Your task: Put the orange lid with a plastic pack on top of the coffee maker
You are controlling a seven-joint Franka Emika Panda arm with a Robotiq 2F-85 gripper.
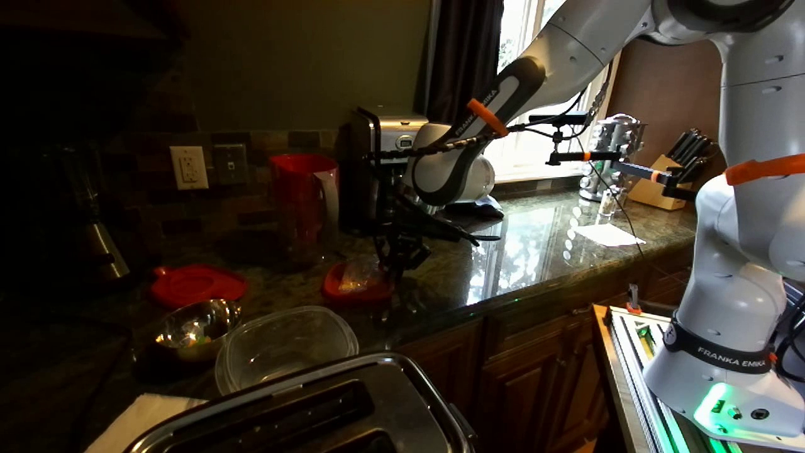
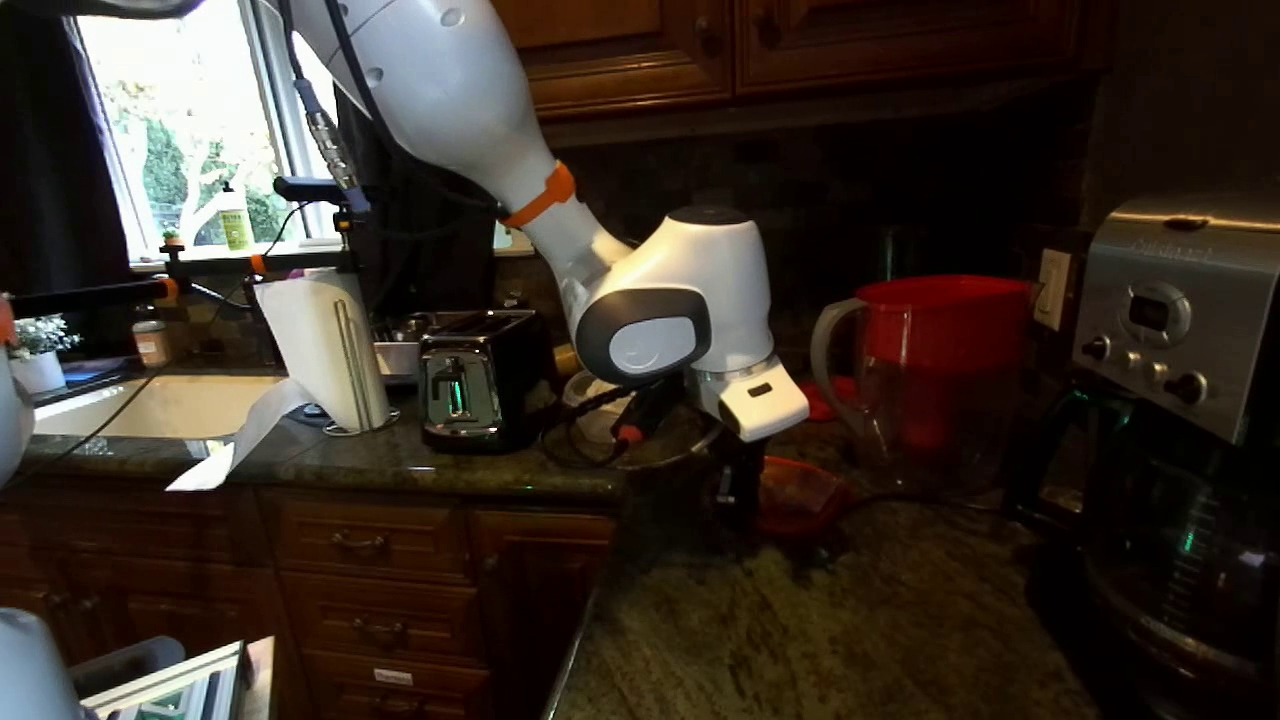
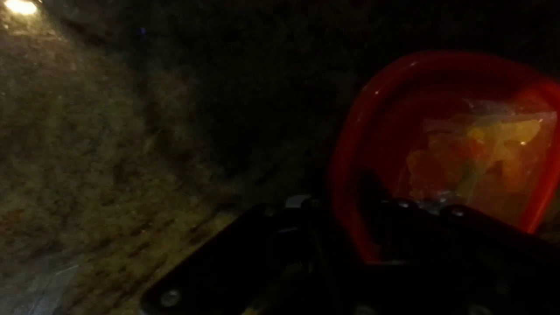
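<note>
dim stone counter [image 2: 820, 620]: gripper [image 3: 345, 204] astride rim of orange lid [image 3: 389, 127], can't tell if clenched; plastic pack [image 3: 481, 162] inside.

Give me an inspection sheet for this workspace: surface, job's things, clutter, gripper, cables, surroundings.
Surface: glossy speckled countertop, partly in deep shadow.
Job's things: plastic pack lies on the orange lid, both apart from the coffee maker.
Clutter: red pitcher, round red lid, metal bowl, clear container, toaster.
Gripper: jaws straddle the orange lid's rim; whether clamped, cannot tell.
Cables: black cable along the robot arm.
Surroundings: window, wall outlet, knife block.
</note>
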